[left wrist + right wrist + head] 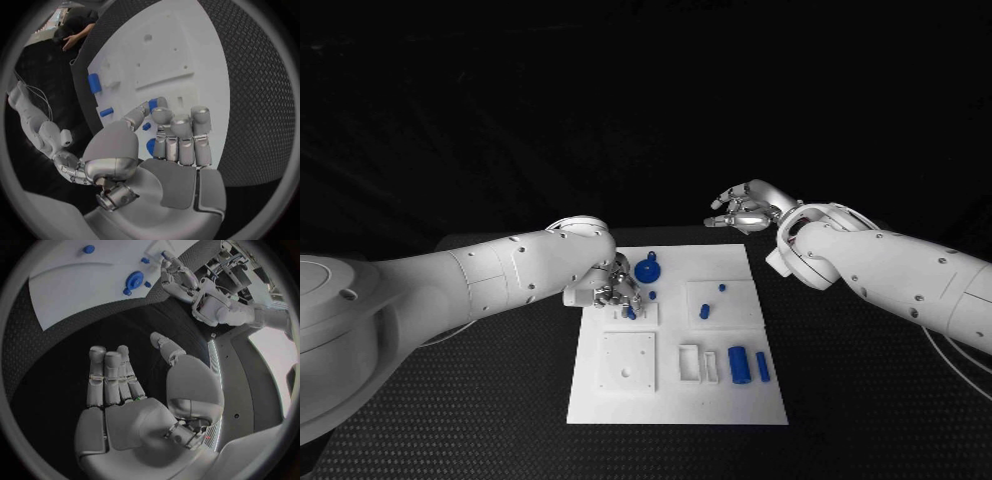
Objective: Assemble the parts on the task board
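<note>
The task board (629,395) looks like smooth matt white plastic, the table (877,400) a rough woven black mat, and the left robot hand (178,135) brushed silvery metal.

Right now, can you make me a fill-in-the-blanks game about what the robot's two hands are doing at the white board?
1. The left hand pinches a small ____ piece in its fingers, just over the white board.
2. The right hand hangs over the black table and holds ____.
3. The round blue knob sits on the board's ____ half, away from the robot.
4. The two blue cylinders lie on the board's half ____ the robot.

Missing words: blue; nothing; far; nearest
</note>
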